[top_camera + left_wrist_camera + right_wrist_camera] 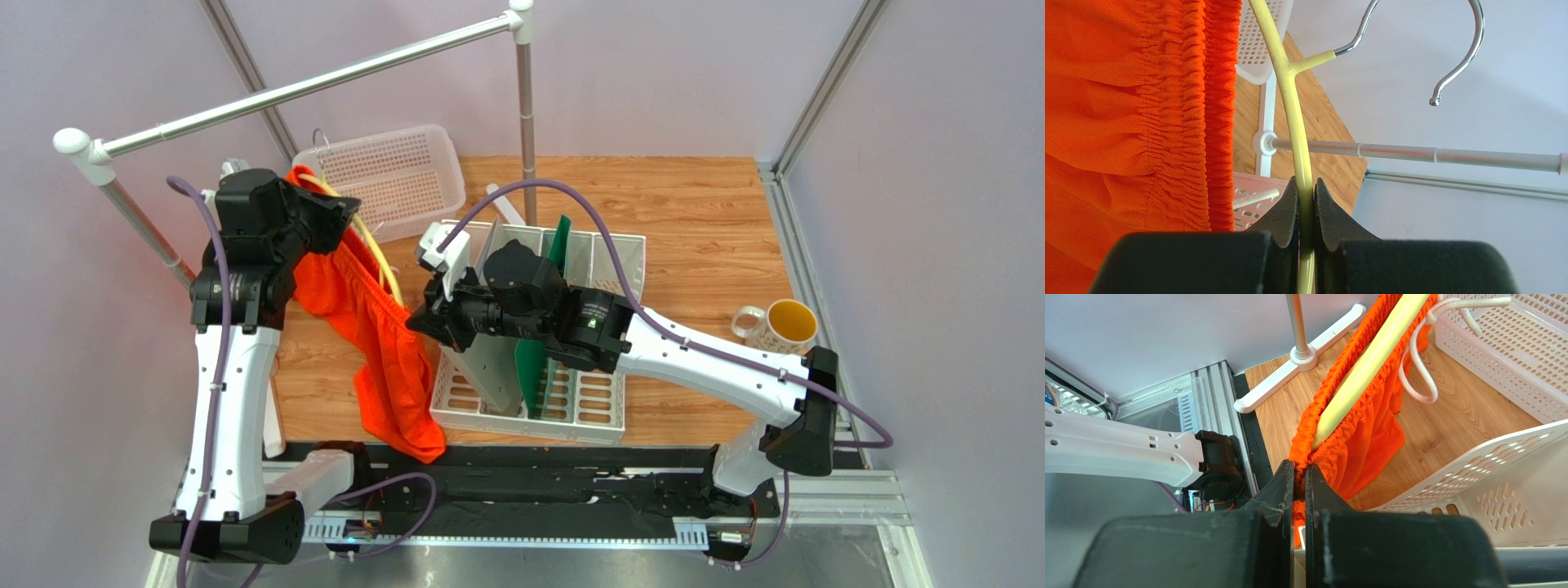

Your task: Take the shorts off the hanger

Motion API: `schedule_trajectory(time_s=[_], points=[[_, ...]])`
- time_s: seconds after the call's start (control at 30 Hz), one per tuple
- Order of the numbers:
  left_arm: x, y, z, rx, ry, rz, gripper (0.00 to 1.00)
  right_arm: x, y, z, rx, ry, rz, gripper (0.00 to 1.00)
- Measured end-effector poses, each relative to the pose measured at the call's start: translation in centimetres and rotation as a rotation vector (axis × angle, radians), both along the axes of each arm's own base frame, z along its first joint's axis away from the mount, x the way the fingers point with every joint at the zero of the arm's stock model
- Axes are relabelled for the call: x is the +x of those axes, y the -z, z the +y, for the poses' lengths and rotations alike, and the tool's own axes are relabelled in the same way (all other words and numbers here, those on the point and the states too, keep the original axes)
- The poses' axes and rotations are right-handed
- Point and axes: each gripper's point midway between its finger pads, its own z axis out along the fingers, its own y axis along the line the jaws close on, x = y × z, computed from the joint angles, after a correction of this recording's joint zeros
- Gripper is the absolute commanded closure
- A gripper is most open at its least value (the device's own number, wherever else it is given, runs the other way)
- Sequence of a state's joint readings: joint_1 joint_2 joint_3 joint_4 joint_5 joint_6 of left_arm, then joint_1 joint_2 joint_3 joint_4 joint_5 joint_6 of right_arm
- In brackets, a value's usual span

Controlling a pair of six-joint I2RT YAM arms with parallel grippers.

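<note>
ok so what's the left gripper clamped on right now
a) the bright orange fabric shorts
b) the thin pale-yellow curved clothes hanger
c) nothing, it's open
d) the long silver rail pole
B: in the left wrist view the left gripper is shut on the thin pale-yellow curved clothes hanger, while the bright orange fabric shorts hang beside it, outside the jaws.

Your top view looks down from above and behind the arm bases (227,533), over the whole table (699,245). Each wrist view looks out close between its jaws. Both share the shorts (1125,122) and hanger (1290,92): left and centre of frame in the left one, upper centre in the right.
</note>
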State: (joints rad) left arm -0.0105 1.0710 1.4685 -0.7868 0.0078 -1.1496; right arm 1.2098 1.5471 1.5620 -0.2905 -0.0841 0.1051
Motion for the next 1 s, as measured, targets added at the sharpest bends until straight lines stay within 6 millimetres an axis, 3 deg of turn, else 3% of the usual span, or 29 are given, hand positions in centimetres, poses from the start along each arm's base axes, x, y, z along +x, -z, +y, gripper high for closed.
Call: schedule_trajectory(time_s=[0.43, 0.67, 1.0], points=[[0.7, 0.1, 1.4, -0.147, -0.131, 0.022, 1.0, -0.8, -0.1, 0.8, 0.007, -0.017, -0.032, 1.0], [1.8, 0.6, 1.8, -0.197, -0.155, 0.048, 1.0, 0.1, 0.4, 0.8, -0.009, 0.031, -0.044, 1.0], [1.3, -0.7, 1.1, -0.374, -0.166, 0.035, 1.0, 1.0, 1.2, 1.5, -0.008, 0.051, -0.043, 1.0]])
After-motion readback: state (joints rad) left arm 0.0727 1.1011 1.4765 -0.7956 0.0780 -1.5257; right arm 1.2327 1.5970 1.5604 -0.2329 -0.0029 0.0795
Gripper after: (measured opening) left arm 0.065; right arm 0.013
